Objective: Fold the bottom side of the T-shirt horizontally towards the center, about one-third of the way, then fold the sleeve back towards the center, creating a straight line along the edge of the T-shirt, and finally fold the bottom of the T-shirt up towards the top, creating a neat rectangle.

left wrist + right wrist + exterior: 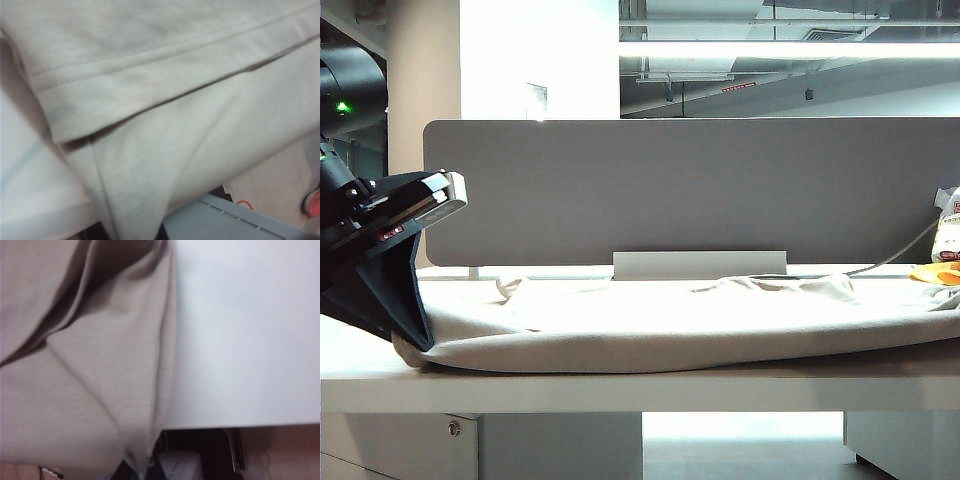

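Observation:
The beige T-shirt (670,325) lies in a long low heap across the white table (620,385). At its left end my left gripper (417,338) is shut on the fabric, just above the table's edge. In the left wrist view the cloth narrows into the left gripper (135,234), and the bottom of the T-shirt (150,80), a hem with parallel stitch lines, lies over another layer. In the right wrist view a gathered fold of the T-shirt (90,390) runs down into my right gripper (144,466), which is shut on it beside bare table (245,340). The exterior view does not show the right arm.
A grey partition panel (690,190) stands along the back of the table. A yellow object (935,272) and a white pack (948,225) sit at the far right. Below the table edge are a grey-blue cabinet (225,222) and a red shoe (312,202).

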You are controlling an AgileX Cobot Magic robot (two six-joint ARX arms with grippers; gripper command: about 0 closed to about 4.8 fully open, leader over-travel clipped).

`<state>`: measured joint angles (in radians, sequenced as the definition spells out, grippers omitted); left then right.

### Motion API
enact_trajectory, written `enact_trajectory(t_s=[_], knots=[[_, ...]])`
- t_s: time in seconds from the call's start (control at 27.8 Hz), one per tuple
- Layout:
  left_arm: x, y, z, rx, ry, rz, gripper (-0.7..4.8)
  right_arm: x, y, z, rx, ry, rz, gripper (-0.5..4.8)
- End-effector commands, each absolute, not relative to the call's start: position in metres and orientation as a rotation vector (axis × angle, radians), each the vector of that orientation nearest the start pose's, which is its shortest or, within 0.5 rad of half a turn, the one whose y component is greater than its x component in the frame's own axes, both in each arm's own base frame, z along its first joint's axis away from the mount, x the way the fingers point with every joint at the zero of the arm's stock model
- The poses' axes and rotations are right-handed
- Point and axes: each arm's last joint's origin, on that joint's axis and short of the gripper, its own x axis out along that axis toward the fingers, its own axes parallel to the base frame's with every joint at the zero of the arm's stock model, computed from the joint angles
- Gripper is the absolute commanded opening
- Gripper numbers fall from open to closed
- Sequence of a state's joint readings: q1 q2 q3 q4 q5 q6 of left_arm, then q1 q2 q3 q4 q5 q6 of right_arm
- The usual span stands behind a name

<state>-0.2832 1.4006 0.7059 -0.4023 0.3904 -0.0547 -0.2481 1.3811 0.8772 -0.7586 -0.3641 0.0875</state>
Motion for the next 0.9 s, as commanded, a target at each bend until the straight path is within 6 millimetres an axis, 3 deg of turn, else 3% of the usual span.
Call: enact_trajectory(t_s=[0.04, 0.29, 0.32, 0.43, 0.5, 0.76, 0.79, 0.9], knots=[[0.2327, -0.0794, 0.1701, -0.110, 1.121, -0.571, -0.06, 0.2323, -0.0495, 0.2016, 0.452, 1.219, 0.046, -0.04], [0.2320, -0.0792, 0.1697, -0.110, 1.129, -0.571, 0.00, 0.2292, -0.0495, 0.1942, 0.461, 1.227, 0.046, 0.03], [0.2322, -0.0792, 0.1699, -0.111, 1.127, -0.571, 0.26, 0.2297, -0.0497, 0.1945, 0.459, 1.222, 0.046, 0.28], [0.2331, -0.0793, 0.1703, -0.113, 1.119, -0.561, 1.70, 0.2309, -0.0500, 0.1949, 0.455, 1.209, 0.046, 1.49], [0.2340, -0.0795, 0.1707, -0.124, 1.112, -0.554, 2.14, 0.2316, -0.0502, 0.1951, 0.456, 1.201, 0.044, 2.12], [0.2365, -0.0794, 0.1719, -0.114, 1.084, -0.533, 4.51, 0.2353, -0.0513, 0.1964, 0.441, 1.161, 0.043, 3.45], [0.2367, -0.0794, 0.1719, -0.113, 1.083, -0.530, 4.79, 0.2358, -0.0514, 0.1966, 0.439, 1.155, 0.043, 3.62], [0.2380, -0.0797, 0.1729, -0.113, 1.066, -0.534, 4.79, 0.2374, -0.0518, 0.1972, 0.434, 1.138, 0.044, 4.34]])
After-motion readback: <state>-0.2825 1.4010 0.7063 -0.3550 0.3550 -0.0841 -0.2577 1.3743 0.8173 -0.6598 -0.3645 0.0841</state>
